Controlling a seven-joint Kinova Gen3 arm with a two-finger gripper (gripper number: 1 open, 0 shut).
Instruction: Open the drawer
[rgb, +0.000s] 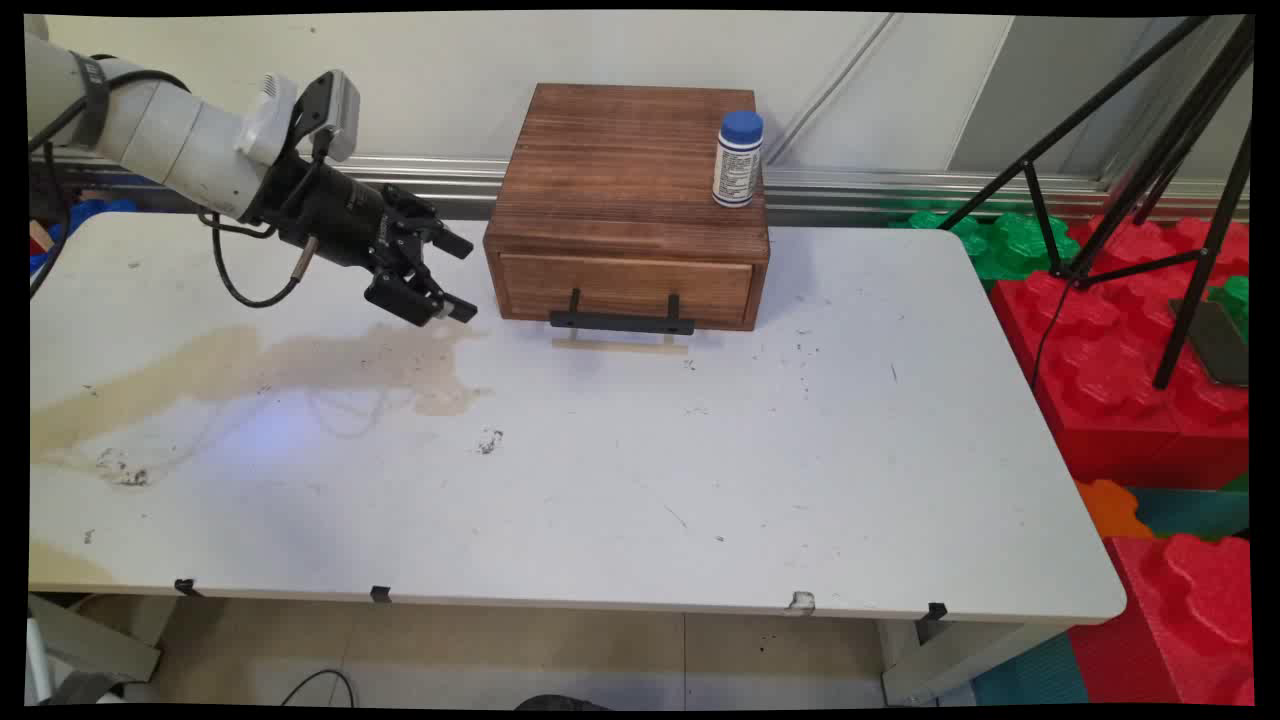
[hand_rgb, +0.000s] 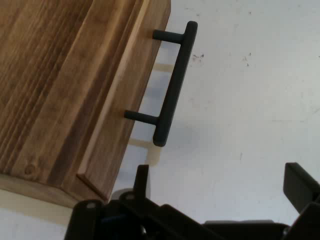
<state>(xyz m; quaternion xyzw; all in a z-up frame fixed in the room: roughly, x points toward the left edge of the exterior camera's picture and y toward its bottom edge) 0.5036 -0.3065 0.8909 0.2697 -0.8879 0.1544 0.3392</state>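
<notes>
Wooden drawer box (rgb: 628, 200) sits at the table's (rgb: 700, 480) far middle, against the wall side. Drawer (rgb: 625, 288) is closed, flush with the front. Black bar handle (rgb: 622, 321) sticks out from the drawer front on two posts, low over the tabletop.

White bottle with a blue cap (rgb: 738, 159) stands upright on the box's top, at its right edge toward the front. It has a printed label, text too small to read.

The arm's tan shadow spreads across the table's left part, reaching to just under the gripper. A few dark scuffs mark the middle of the table. Black tripod legs (rgb: 1150, 180) and red and green foam blocks (rgb: 1130, 370) stand off the table's right end, well apart from the box.

Gripper (rgb: 455, 277) hangs just left of the box's front left corner, angled down and toward the handle, touching nothing. Fingers are spread apart, nothing between them. Nothing lies between gripper and handle.

In the hand view the handle (hand_rgb: 172, 85) runs ahead, slightly tilted, box (hand_rgb: 65, 80) at left, bare table (hand_rgb: 250, 100) at right. One finger (hand_rgb: 301, 186) shows at the lower right.
</notes>
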